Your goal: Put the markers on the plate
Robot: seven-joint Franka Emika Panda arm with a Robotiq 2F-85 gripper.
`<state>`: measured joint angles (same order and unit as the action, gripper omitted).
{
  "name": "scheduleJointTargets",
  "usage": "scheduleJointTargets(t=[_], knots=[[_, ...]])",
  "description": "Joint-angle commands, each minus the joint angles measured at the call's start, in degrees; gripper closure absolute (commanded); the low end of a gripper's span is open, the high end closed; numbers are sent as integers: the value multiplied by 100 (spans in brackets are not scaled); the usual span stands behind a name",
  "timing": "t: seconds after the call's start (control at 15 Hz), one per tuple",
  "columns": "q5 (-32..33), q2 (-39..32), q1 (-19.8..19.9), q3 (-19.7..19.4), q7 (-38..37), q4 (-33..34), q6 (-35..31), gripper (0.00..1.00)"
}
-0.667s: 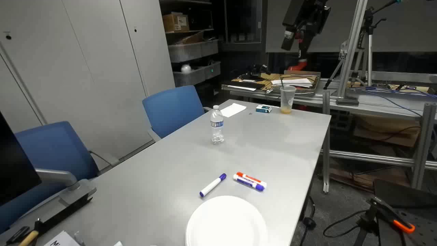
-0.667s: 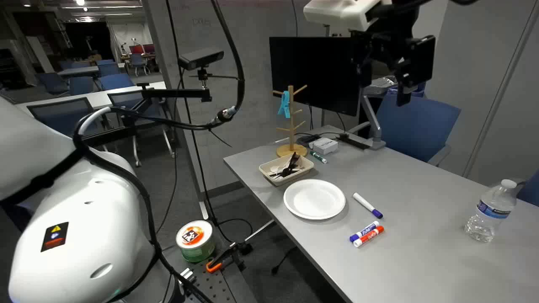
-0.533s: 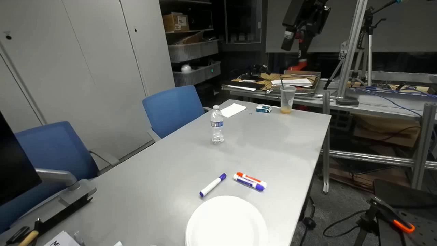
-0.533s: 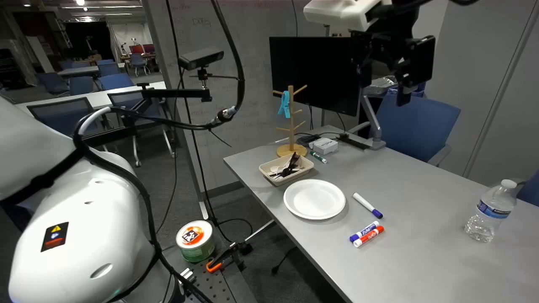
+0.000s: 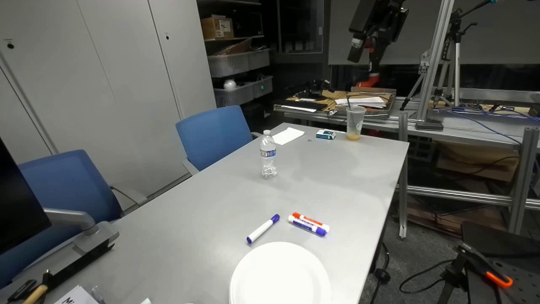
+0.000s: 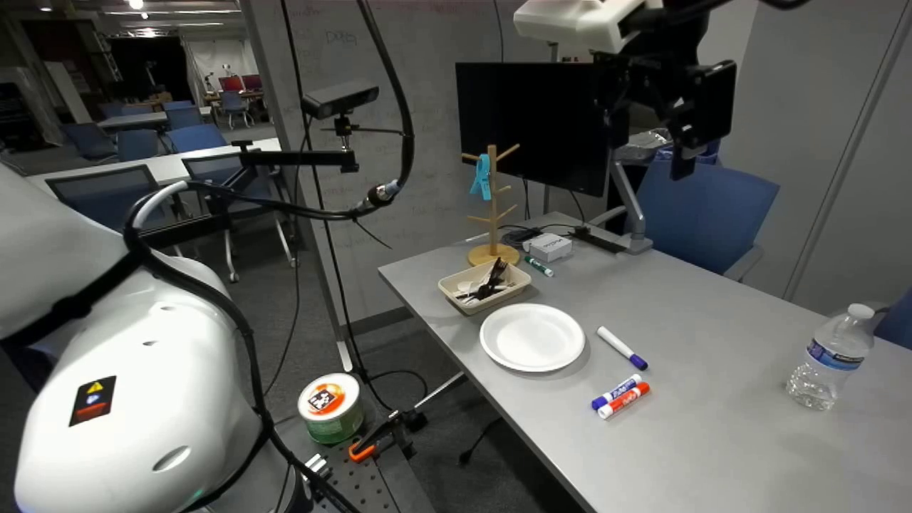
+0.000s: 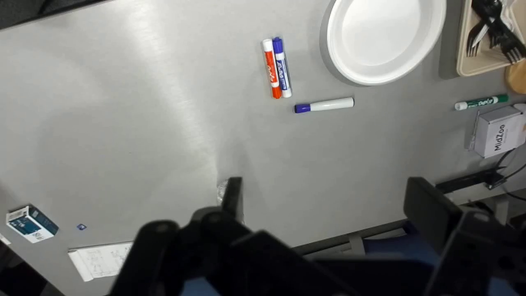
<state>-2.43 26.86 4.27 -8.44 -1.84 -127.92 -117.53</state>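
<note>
A white marker with a blue-purple cap (image 5: 263, 228) lies on the table beside the plate; it also shows in the wrist view (image 7: 331, 104). A blue-labelled marker (image 6: 614, 393) and a red marker (image 6: 625, 400) lie side by side, apart from the plate; the wrist view shows both, blue (image 7: 282, 69) and red (image 7: 271, 68). The round white plate (image 6: 533, 338) holds nothing; it is cut off at the top in the wrist view (image 7: 380, 37). My gripper (image 7: 324, 189) is open and empty, high above the table; an exterior view shows it (image 6: 666, 135) above and beyond the markers.
A clear water bottle (image 6: 830, 360) stands on the table, mostly behind a finger in the wrist view. A cutlery tray (image 6: 467, 306), a wooden rack (image 6: 493, 228), a green marker (image 6: 539, 266), a white box (image 6: 548, 247) and a monitor (image 6: 527, 128) are beyond the plate.
</note>
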Motion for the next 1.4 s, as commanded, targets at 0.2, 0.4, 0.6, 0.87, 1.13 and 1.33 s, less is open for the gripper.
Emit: scheduleJointTargets(t=[0.2,0.4,0.6,0.87,1.13,1.33], knots=[[-42,-11,84,67,35,15,17,0],[-42,-11,84,67,35,15,17,0],[-3,-22,84,69,82,41,86,0],[145,-1415,-201,779,-618,1112,-156,0],[255,-1631,-306,1026,-883,1131,-176,0],[419,-2249,-411,1170,-1200,1604,-170,0]])
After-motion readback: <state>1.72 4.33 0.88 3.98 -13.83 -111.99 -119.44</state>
